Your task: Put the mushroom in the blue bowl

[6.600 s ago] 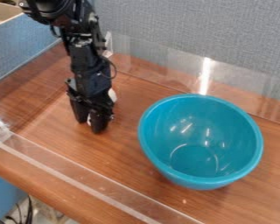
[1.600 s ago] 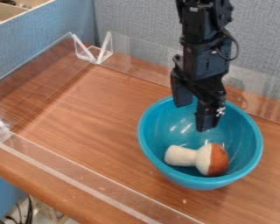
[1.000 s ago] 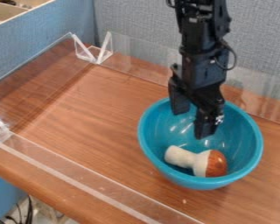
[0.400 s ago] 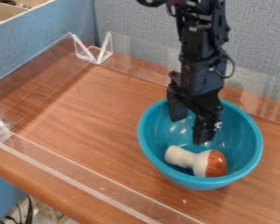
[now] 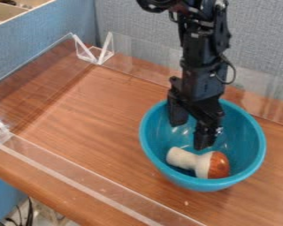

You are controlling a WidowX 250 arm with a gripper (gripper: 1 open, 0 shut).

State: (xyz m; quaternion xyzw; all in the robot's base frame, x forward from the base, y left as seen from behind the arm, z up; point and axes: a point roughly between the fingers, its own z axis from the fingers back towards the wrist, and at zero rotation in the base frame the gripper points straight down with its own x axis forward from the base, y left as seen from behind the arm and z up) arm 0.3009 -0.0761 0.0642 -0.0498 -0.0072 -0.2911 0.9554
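Note:
The blue bowl [image 5: 163, 150] stands on the wooden table at the right. Inside it the mushroom [image 5: 201, 162] lies on its side, cream stem pointing left and reddish-brown cap to the right. My gripper [image 5: 191, 124] points straight down into the bowl, just above and behind the mushroom. Its two black fingers are spread apart with nothing between them, so it is open and apart from the mushroom.
A clear acrylic wall [image 5: 61, 55] runs along the left and front of the wooden tabletop [image 5: 85, 106], with a small clear stand [image 5: 95, 48] at the back. A grey-blue partition rises behind the table, and a cardboard box sits at the far left.
The open gripper has sunk slightly deeper into the bowl. The mushroom lies in the same place.

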